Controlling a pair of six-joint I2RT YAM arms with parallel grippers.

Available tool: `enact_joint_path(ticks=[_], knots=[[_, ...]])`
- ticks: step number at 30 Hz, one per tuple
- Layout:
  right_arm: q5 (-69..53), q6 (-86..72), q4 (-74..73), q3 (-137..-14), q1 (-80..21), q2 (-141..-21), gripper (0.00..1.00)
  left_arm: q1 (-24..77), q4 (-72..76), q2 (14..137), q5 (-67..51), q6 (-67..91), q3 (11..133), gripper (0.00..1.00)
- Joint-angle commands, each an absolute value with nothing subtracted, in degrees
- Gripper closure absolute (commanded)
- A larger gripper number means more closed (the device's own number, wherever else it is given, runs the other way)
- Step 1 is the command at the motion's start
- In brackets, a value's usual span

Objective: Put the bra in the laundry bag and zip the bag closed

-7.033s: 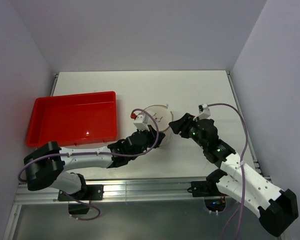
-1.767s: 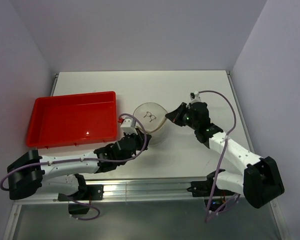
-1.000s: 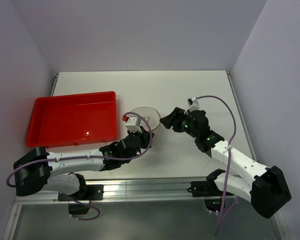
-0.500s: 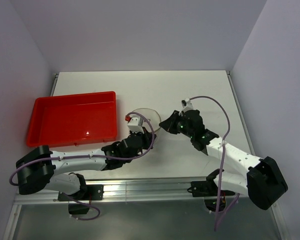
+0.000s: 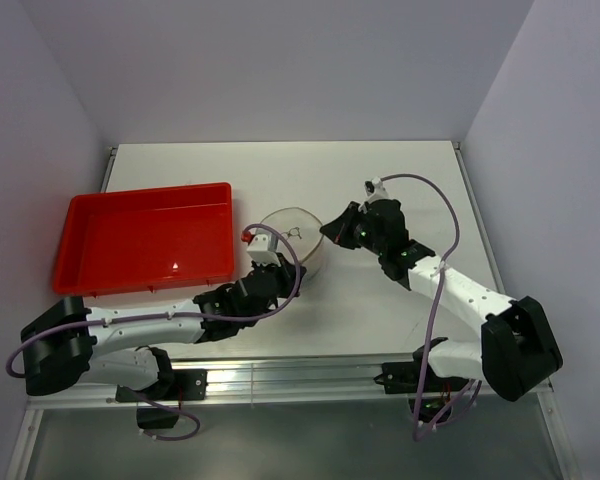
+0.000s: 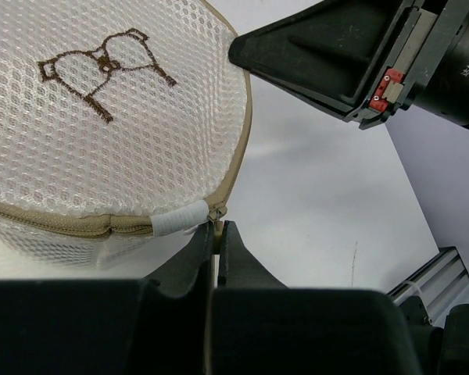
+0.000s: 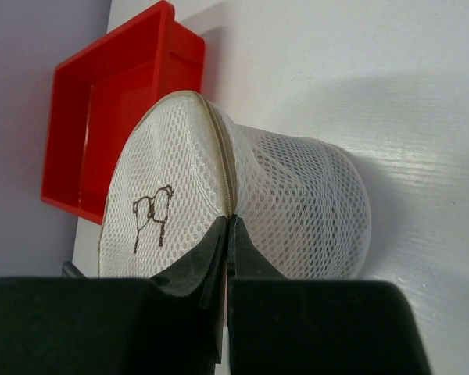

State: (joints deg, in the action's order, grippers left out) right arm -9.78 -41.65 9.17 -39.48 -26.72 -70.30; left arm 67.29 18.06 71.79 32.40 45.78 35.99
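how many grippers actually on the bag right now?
2. The left gripper is shut on the zipper end at the near side of the laundry bag; the right gripper pinches the zipper rim on its right side.

The laundry bag (image 6: 102, 117) is white, the tray (image 5: 130, 235) red.

open white table top (image 5: 280, 170) behind the round white mesh bag (image 5: 298, 222), red plastic tray (image 5: 140, 235) near its left, left gripper (image 5: 278, 262) at front, right gripper (image 5: 328, 232) at right
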Motion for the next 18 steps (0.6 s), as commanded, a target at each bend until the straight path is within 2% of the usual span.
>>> enact_joint_path(ticks=[1,9,15,17,18], knots=[[-4.84,-38.76,11.07,-43.15,-24.7,-71.36,1.0,67.76,15.56,69.17,33.92,45.88,35.07,1.0],[-4.3,-36.22,10.46,-46.4,-22.94,-73.65,1.0,67.76,11.17,67.77,37.09,45.09,35.6,1.0],[-8.61,-36.03,10.72,-47.73,-22.76,-75.41,1.0,67.76,11.16,66.71,37.09,43.95,35.95,0.98],[-9.31,-35.86,10.64,-47.46,-22.85,-75.32,0.99,67.76,11.25,66.97,36.57,43.68,36.65,0.84],[-9.58,-35.42,9.42,-47.9,-22.85,-75.32,0.88,67.76,11.34,67.06,36.3,43.16,37.26,0.6]])
